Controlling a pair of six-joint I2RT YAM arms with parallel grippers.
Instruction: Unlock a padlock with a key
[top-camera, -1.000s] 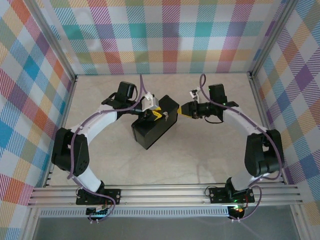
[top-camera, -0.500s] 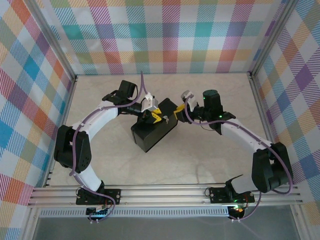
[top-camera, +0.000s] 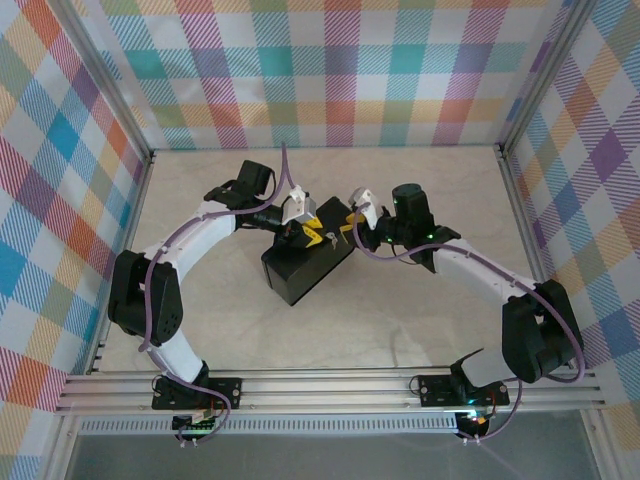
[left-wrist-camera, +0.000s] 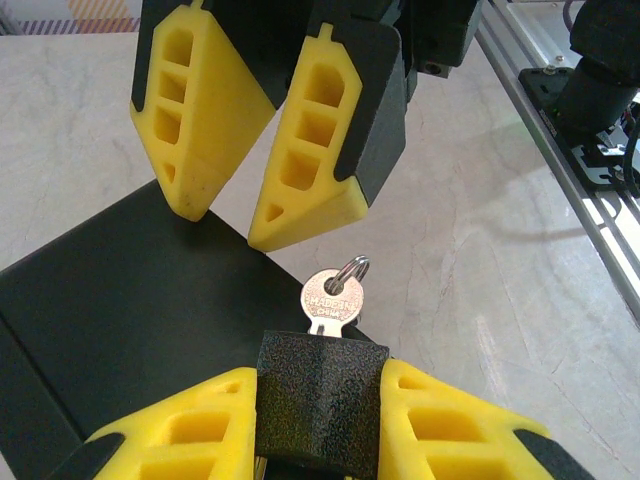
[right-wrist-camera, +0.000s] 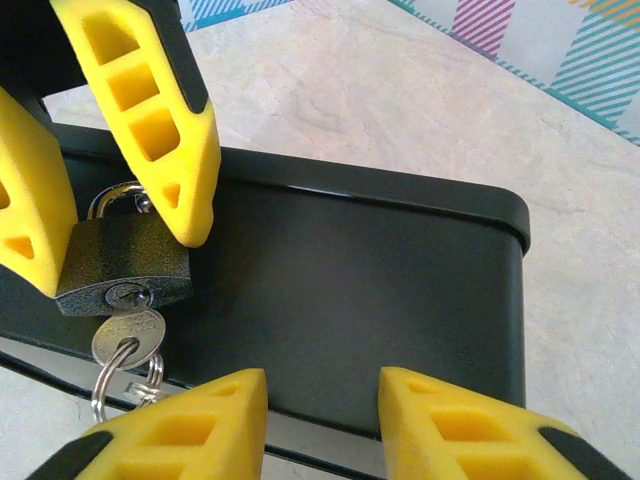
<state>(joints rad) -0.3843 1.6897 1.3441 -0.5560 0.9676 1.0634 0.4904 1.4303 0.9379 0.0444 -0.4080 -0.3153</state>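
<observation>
Holding the padlock (left-wrist-camera: 320, 395) pinched in the left gripper (right-wrist-camera: 112, 262), just over the edge of the box (right-wrist-camera: 350, 270). Noting the key (left-wrist-camera: 332, 298) seated in the keyhole, head poking out at 12 o'clock from the padlock in the left wrist view, with a ring (left-wrist-camera: 352, 268) through it. Finding the right gripper (left-wrist-camera: 228, 225) partly open and empty, at 11 o'clock from the key head, near but not touching. Judging the step as grasping the key. Square up flat across the head, close gently, avoid the ring, twist about the shaft, keep the padlock braced.
</observation>
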